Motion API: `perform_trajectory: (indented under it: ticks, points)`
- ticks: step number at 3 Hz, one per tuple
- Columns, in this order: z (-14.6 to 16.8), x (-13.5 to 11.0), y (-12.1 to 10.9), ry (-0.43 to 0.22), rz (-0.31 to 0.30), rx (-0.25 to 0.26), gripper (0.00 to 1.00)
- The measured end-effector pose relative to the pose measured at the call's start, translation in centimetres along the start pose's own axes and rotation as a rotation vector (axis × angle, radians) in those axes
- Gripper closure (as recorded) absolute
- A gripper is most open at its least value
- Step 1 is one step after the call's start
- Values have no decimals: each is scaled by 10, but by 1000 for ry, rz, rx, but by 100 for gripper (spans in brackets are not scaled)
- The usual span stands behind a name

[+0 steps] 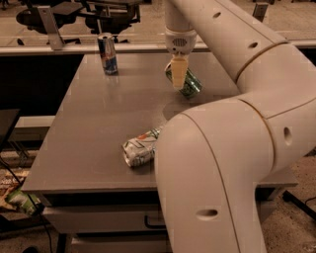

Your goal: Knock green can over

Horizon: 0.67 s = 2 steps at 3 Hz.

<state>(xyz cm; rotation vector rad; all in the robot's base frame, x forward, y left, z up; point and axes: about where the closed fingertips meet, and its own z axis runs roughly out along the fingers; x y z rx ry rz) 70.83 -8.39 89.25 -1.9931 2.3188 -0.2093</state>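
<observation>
The green can (190, 85) lies on its side, slanted, on the far right part of the grey table (98, 113). Part of it is hidden behind my gripper (178, 75). The gripper hangs straight down from the white arm and sits right in front of the can, well above the tabletop. I cannot tell whether it touches the can.
A slim blue-and-silver can (107, 53) stands upright at the far left of the table. A crumpled white packet (140, 148) lies near the front edge, partly behind my arm (217, 163). Office chairs (106, 12) stand beyond the table. Litter (19, 200) lies on the floor at left.
</observation>
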Motion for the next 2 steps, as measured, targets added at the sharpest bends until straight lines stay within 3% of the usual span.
perform_trajectory:
  ticks: [1,2]
  points:
    - [8,-11,-18,-34,-1,59,0]
    - [10,-13,-21,-40,-1,69,0]
